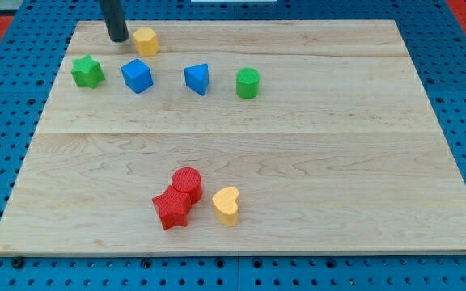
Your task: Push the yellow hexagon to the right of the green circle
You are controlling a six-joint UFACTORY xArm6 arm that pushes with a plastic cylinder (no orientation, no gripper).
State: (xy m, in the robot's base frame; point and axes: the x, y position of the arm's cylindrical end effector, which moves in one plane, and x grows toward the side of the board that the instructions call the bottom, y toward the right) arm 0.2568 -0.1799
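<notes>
The yellow hexagon [146, 40] lies near the view's top left of the wooden board. The green circle [247, 83] lies to its right and lower, past the blue triangle [197, 78]. My tip [117, 37] is at the end of the dark rod, just left of the yellow hexagon with a small gap or light contact; I cannot tell which.
A green star [87, 72] and a blue cube [137, 76] lie below my tip. A red circle [187, 183], a red star [172, 209] and a yellow heart [226, 204] cluster near the view's bottom. The board's top edge [233, 22] is close to the hexagon.
</notes>
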